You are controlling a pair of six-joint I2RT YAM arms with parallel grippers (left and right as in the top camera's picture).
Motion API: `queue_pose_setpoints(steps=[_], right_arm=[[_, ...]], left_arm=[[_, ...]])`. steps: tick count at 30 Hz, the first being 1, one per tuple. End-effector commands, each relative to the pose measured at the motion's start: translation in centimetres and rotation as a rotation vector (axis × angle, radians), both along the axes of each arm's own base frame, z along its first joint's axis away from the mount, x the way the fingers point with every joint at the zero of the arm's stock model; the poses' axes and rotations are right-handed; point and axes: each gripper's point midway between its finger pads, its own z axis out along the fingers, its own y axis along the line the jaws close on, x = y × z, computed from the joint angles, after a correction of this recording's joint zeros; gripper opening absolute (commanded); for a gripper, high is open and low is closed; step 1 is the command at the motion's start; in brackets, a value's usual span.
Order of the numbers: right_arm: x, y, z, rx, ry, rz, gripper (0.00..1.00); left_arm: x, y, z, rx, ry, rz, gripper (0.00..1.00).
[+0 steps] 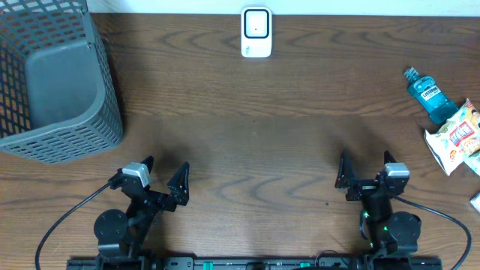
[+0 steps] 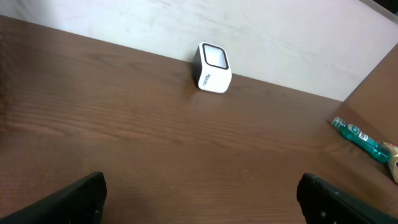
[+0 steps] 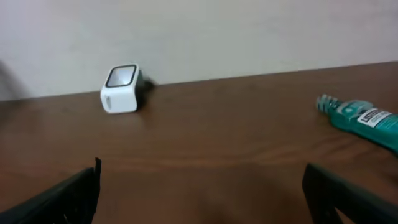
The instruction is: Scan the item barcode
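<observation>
Resting wide apart near the front edge of a brown wooden table, two robot arms wait with nothing in their grasp. The left gripper has its jaws spread to their full width, and its dark fingers show at the bottom corners of the left wrist view with only bare tabletop between them. The right gripper is spread just as wide and holds nothing. Neither gripper touches any object.

A small white barcode scanner with a dark-framed window stands at the far edge of the table, against the pale wall and roughly midway between the two arms. It is well apart from both. It appears in both wrist views, a little right of centre from the left arm and well left from the right.

The goods lie at the table's right edge. A teal mouthwash bottle lies on its side with its cap pointing toward the back of the table. A snack packet printed in orange and white sits just beside it, nearer the front. Both lie beyond the right arm, well apart from its fingers.

A grey mesh basket occupies the far left corner, behind the left arm.
</observation>
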Motion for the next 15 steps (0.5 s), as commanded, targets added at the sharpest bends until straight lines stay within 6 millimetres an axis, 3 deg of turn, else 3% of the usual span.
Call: queue_pose_setpoints(steps=[1,15], right_arm=[[-0.02,-0.21,-0.02,-0.005,-0.003,-0.01,0.99],[-0.02,-0.11,0.0,0.007,-0.003,-0.007,0.99]], left_arm=[[-0.07,0.01,0.59,0.013,-0.021,0.0,0.98],[-0.07,0.01,0.6,0.013,-0.021,0.0,0.98]])
